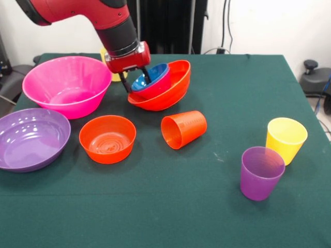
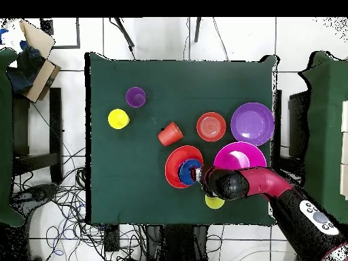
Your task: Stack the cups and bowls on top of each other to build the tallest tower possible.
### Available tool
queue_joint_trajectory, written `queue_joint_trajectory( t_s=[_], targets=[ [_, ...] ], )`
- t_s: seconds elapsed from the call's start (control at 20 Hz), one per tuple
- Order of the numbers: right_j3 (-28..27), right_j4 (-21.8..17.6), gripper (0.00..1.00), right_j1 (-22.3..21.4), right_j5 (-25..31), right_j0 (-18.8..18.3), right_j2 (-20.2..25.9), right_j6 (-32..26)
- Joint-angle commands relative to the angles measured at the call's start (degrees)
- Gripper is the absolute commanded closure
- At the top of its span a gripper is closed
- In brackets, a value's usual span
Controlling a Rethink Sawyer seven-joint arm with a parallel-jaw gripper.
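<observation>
My gripper [image 1: 135,81] [image 2: 196,174] is open around the near rim of three nested bowls: one finger is inside the blue bowl [image 1: 151,76] [image 2: 185,172], the other outside the wide orange bowl [image 1: 168,93] [image 2: 175,163]. A magenta bowl [image 1: 159,88] sits between them, and the set is tilted. The big pink bowl [image 1: 67,85] [image 2: 238,158] stands beside it. The purple bowl [image 1: 31,137] [image 2: 252,124] and the small orange bowl [image 1: 107,138] [image 2: 211,126] stand apart. An orange cup [image 1: 183,129] [image 2: 170,134] lies on its side. A yellow cup [image 1: 286,139] [image 2: 118,119] and a purple cup [image 1: 261,172] [image 2: 136,96] stand upright.
A second yellow cup [image 1: 115,76] [image 2: 215,201] stands partly hidden behind the gripper, close to the table's edge by the robot. The green cloth table [image 1: 207,206] ends just past it. A cardboard box [image 2: 37,58] lies off the table.
</observation>
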Motion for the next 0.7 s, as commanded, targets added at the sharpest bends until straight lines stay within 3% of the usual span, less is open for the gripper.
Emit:
queue_joint_trajectory(
  t_s=[0.05, 0.7],
  targets=[
    [-5.4, -4.1, 0.00, 1.4, 3.1, 1.1, 2.1, -14.4],
    [-4.0, -3.2, 0.00, -1.7, 4.2, 1.4, 2.8, -13.8]
  ],
)
